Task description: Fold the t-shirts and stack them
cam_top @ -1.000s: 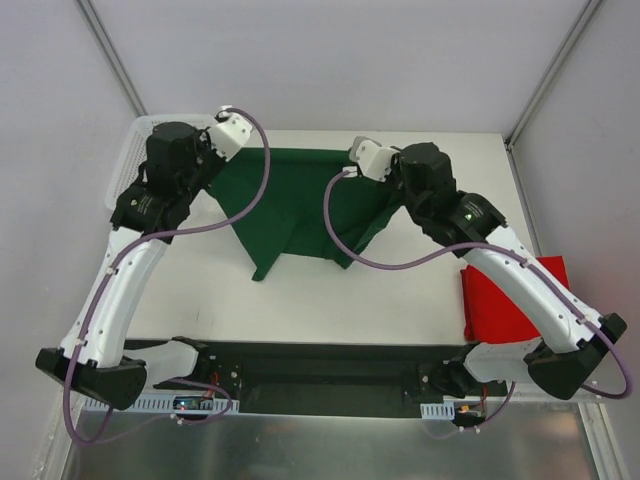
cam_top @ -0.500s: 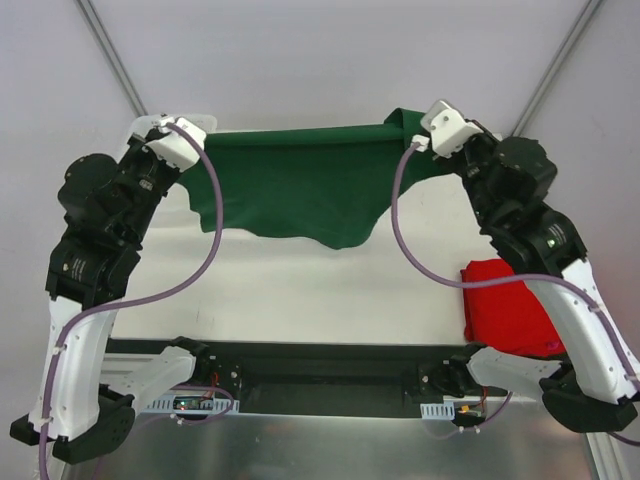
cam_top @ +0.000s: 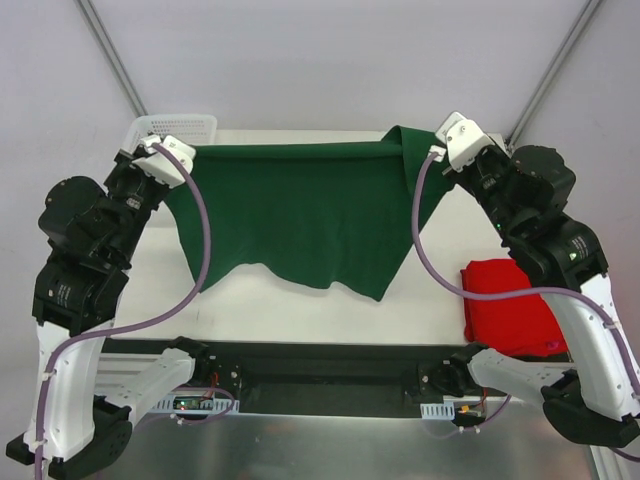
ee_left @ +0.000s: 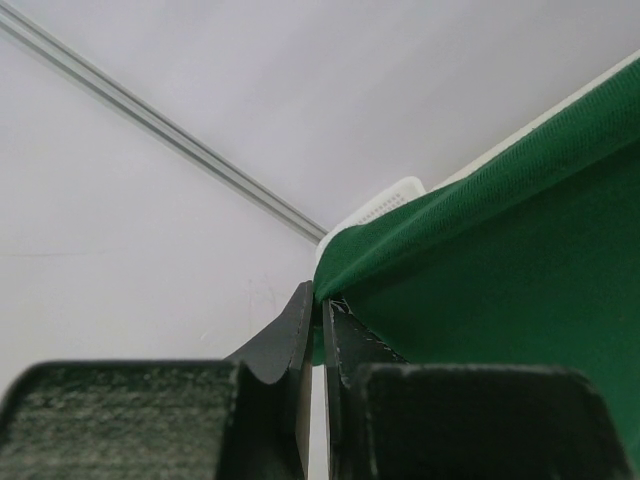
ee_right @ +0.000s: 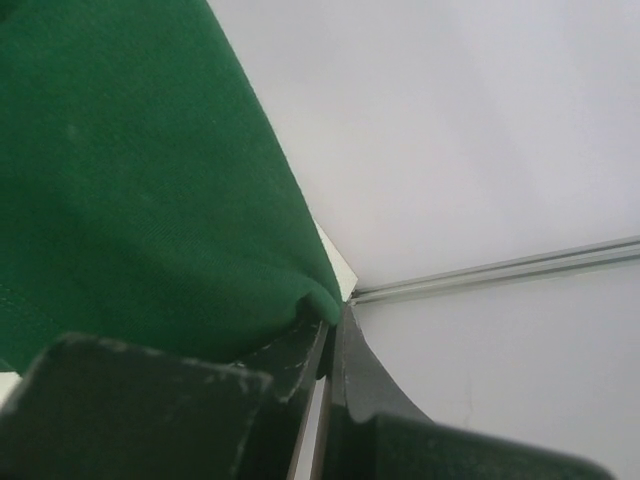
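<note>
Green t-shirt (cam_top: 300,215) is now hanging lower and wider; left gripper (ee_left: 320,305) and right gripper (ee_right: 335,318) jaws are clamping its top corners.

We see bright, soft, even light in the top view, all over. The green shirt (cam_top: 300,210) drops a faint grey shadow on the white table (cam_top: 440,295) under it. That view is sharp. Up close, the left gripper (ee_left: 318,305) and right gripper (ee_right: 333,325) look dark and a bit blurry.
</note>
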Controlling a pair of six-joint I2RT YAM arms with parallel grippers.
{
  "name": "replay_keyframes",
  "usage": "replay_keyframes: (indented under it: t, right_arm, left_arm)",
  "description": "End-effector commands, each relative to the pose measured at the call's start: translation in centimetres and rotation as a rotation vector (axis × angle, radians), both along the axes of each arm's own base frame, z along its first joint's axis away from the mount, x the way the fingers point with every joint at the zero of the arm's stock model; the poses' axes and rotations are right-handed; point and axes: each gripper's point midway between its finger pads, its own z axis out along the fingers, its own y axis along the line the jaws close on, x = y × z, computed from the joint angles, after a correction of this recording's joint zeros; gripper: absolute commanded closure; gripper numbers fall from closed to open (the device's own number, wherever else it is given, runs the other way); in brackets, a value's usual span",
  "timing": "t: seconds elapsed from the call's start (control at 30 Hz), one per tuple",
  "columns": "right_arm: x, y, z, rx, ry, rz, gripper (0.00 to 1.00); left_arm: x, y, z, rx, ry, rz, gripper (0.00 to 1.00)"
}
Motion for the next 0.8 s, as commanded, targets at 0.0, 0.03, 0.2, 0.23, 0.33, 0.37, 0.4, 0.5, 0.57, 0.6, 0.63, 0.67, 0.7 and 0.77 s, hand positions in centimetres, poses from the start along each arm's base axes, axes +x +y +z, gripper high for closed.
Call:
replay_keyframes:
  t: [0.0, 0.03, 0.2, 0.23, 0.33, 0.37, 0.4, 0.5, 0.57, 0.6, 0.63, 0.67, 0.7, 0.77]
  right_arm:
    - [-1.5, -4.9, 2.3, 0.031, -0.050, -0.184, 0.99]
    - [-1.0, -4.6, 1.8, 0.020, -0.035, -0.184, 0.99]
    - [2.6, -2.6, -0.1, -0.034, 0.003, -0.175, 0.99]
    - [3.7, -2.3, -0.1, -0.030, -0.003, -0.173, 0.99]
    - [8.1, -1.1, -2.0, -0.040, 0.068, -0.175, 0.99]
    - [10.6, -0.2, -2.9, -0.046, 0.101, -0.178, 0.99]
    - [11.8, -0.1, -2.8, -0.046, 0.104, -0.181, 0.99]
    - [16.9, 0.3, -3.3, -0.059, 0.132, -0.211, 0.99]
    - [18.5, -0.3, 0.0, -0.033, 0.064, -0.234, 0.99]
    - [20.4, -0.4, -1.3, -0.051, 0.091, -0.250, 0.99]
    - [20.6, -0.6, 0.3, -0.040, 0.055, -0.258, 0.99]
    - [20.6, -0.9, 1.4, -0.040, 0.027, -0.268, 0.99]
    - [20.4, -1.3, 3.5, -0.037, -0.032, -0.281, 0.99]
    - [19.6, -1.8, 4.9, -0.032, -0.079, -0.291, 0.99]
  left_arm:
    - [-1.3, 3.7, 1.7, 0.004, -0.067, 0.180, 1.00]
    - [-0.6, 3.4, 0.7, 0.008, -0.042, 0.175, 1.00]
    - [4.7, 1.3, -4.1, 0.048, 0.096, 0.142, 1.00]
    - [5.9, 0.9, -4.8, 0.051, 0.111, 0.133, 1.00]
    - [10.7, -0.1, -5.1, 0.052, 0.127, 0.117, 1.00]
    - [13.6, -0.7, -6.6, 0.059, 0.180, 0.108, 1.00]
    - [15.0, -0.5, -6.3, 0.057, 0.183, 0.115, 1.00]
    - [20.0, -0.9, -1.3, 0.068, 0.096, 0.127, 1.00]
    - [23.3, -1.5, -1.0, 0.110, 0.092, 0.126, 1.00]
    - [23.0, -1.5, 3.2, 0.106, -0.003, 0.137, 1.00]
    - [24.3, -1.6, 3.4, 0.124, -0.010, 0.148, 1.00]
    - [24.1, -1.5, 5.2, 0.136, -0.049, 0.159, 1.00]
    - [23.1, -1.3, 7.9, 0.127, -0.114, 0.169, 1.00]
    - [21.6, -1.6, 9.6, 0.130, -0.151, 0.159, 1.00]
